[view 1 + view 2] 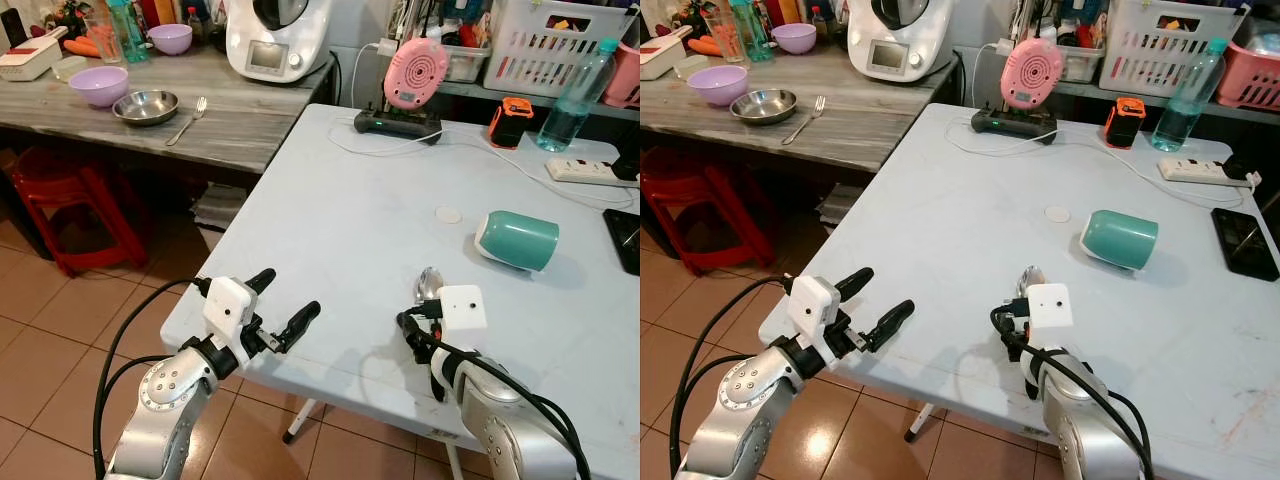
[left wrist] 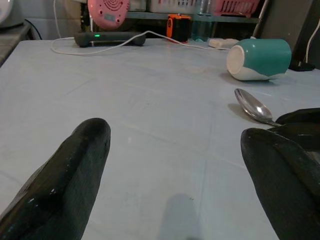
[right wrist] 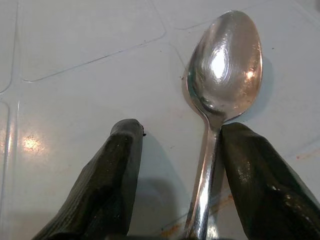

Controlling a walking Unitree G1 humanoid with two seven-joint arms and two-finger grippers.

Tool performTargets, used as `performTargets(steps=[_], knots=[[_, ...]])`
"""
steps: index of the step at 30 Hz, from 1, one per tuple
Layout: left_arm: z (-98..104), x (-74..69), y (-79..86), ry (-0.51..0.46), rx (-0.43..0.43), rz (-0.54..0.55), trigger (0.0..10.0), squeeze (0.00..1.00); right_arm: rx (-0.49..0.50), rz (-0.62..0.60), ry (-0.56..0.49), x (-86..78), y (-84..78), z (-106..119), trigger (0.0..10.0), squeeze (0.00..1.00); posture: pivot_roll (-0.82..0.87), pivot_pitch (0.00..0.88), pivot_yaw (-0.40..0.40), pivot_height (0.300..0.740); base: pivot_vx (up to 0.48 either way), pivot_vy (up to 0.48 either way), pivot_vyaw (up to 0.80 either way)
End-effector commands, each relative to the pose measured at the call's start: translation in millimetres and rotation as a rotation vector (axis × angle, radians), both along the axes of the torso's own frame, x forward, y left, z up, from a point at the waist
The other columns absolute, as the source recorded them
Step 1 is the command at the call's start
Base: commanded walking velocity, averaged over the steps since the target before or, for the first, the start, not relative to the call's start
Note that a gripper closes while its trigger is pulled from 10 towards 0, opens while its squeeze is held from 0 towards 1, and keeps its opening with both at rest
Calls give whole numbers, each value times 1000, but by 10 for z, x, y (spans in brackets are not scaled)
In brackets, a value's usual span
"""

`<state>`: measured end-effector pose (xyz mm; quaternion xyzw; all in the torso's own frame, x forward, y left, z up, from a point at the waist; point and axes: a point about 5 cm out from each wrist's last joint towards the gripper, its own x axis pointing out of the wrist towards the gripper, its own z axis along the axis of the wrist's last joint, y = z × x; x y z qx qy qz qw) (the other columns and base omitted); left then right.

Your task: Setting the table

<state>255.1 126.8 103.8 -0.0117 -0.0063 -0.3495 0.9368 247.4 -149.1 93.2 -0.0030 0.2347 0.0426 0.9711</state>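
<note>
Where the spoon [image 3: 220, 80] lies near the table's [image 1: 330, 200] front edge, bare tabletop spreads to its left. Spoon: shiny metal, bowl up, handle running between the right gripper's [image 3: 175, 145] parted fingers, which straddle it, one finger touching the handle. Beyond it, a green cup [image 1: 517, 240] lies tipped. Left gripper [image 1: 285, 305] hovers wide open, empty, at the table's corner.

Both head views look down across the white table [image 1: 330, 200] from its near edge. Each wrist view sits low, close above it; all share the spoon [image 3: 225, 65]
</note>
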Motion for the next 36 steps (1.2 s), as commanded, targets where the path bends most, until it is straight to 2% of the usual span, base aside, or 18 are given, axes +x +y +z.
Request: performTargets(steps=[1,6,19,27,36], knots=[[34,17,-17,-13,-3,-18,10000,0,-25,-85,87,-107,-166,-150,0,0,-59,49,-6,740,0,0,0],[45,29,-24,-18,-5,-30,10000,0,-7,-127,105,-135,-200,-187,0,0,-58,47,0,740,0,0,0],[84,-18,-91,-13,-31,-134,10000,0,22,-146,91,-33,-202,-195,0,0,-47,37,6,740,0,0,0],[-11,-83,-62,-1,82,-238,10000,0,6,-174,64,25,-284,-168,0,0,-45,43,10,740,0,0,0],[0,-82,-67,-9,107,-258,10000,0,12,-180,63,28,-281,-178,0,0,-45,49,11,740,0,0,0]])
